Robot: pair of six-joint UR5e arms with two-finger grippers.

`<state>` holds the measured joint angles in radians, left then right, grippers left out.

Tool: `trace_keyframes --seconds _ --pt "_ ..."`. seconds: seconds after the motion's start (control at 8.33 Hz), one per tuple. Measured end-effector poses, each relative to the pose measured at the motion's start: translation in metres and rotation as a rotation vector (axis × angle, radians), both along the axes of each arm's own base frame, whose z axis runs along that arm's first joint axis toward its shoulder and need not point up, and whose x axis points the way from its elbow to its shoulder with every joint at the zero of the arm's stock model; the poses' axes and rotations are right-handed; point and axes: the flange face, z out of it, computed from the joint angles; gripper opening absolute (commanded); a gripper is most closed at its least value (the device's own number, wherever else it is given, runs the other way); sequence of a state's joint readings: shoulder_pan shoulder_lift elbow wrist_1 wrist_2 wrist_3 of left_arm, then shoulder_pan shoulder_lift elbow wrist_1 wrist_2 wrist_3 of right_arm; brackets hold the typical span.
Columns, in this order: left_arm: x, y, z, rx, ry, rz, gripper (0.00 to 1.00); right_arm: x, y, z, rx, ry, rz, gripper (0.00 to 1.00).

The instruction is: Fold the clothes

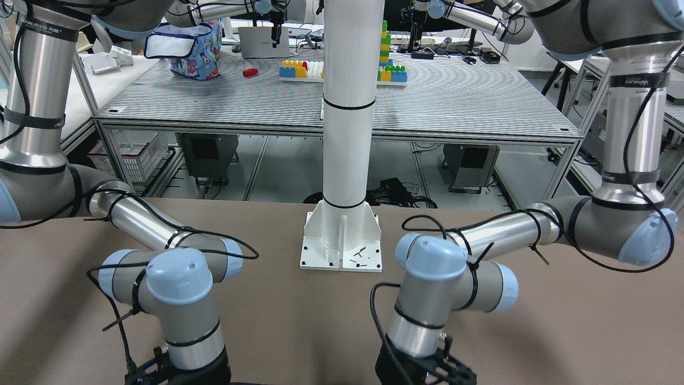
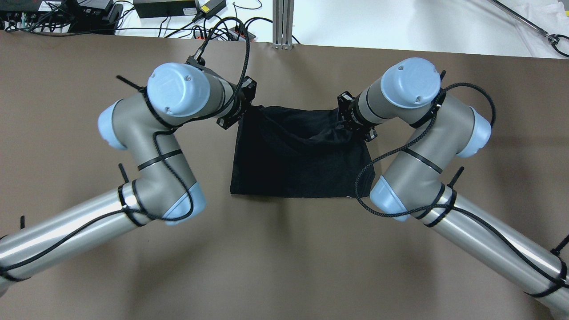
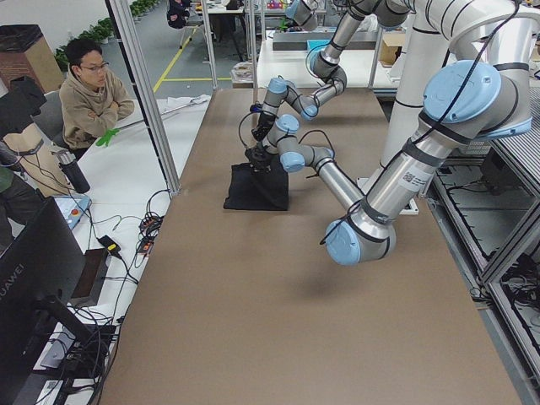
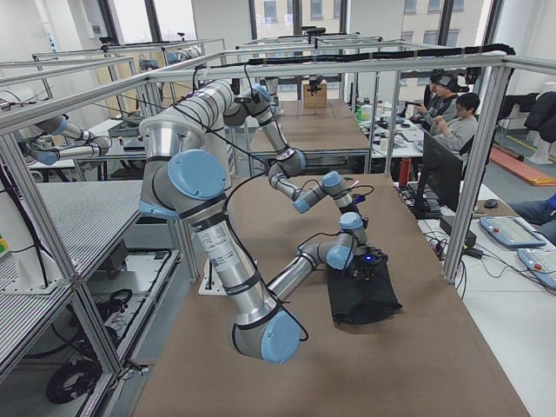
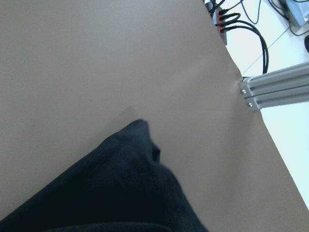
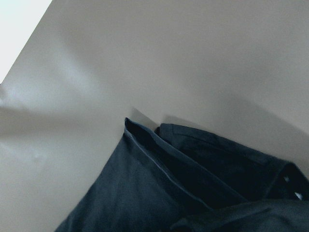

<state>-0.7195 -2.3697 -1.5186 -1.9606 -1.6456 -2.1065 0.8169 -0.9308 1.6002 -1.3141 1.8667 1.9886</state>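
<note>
Clothes [image 2: 302,164]: black, on table [image 2: 284,258], across from white pole [image 1: 347,107]; pole-side half flat, far edge lifted.
Left gripper [image 2: 235,110]: clenched on one far corner.
Right gripper [image 2: 355,123]: grasping the other.
Progress: cloth being laid out; edge not yet laid toward pole.

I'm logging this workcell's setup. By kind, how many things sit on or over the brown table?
Black garment: 1
Robot arms: 2, left arm and right arm
White pole base: 1
Total: 4
</note>
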Motion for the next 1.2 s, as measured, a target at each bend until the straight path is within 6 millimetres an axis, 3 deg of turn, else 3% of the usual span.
trace_keyframes --seconds 0.12,0.24,0.36,0.48,0.72,1.08,1.2 --pt "0.018 -0.054 0.017 0.006 -0.023 -0.017 1.00 -0.011 -0.034 0.018 0.040 0.036 -0.021 0.95" --pt "0.028 -0.097 0.039 0.032 -0.064 -0.021 1.00 -0.016 -0.064 0.036 0.121 0.089 -0.063 0.95" --pt "0.028 -0.125 0.055 0.059 -0.105 -0.020 1.00 -0.015 -0.094 0.041 0.182 0.139 -0.094 0.95" --pt "0.023 -0.141 0.063 0.076 -0.131 -0.023 1.00 -0.013 -0.120 0.038 0.221 0.178 -0.113 0.95" --pt "0.016 -0.152 0.067 0.087 -0.148 -0.028 1.00 0.001 -0.147 0.032 0.271 0.223 -0.133 0.95" --pt "0.011 -0.156 0.066 0.119 -0.171 -0.015 1.00 0.012 -0.155 0.036 0.311 0.256 -0.160 0.95" --pt "0.004 -0.158 0.065 0.180 -0.221 0.017 1.00 0.024 -0.159 0.048 0.357 0.299 -0.205 0.95"
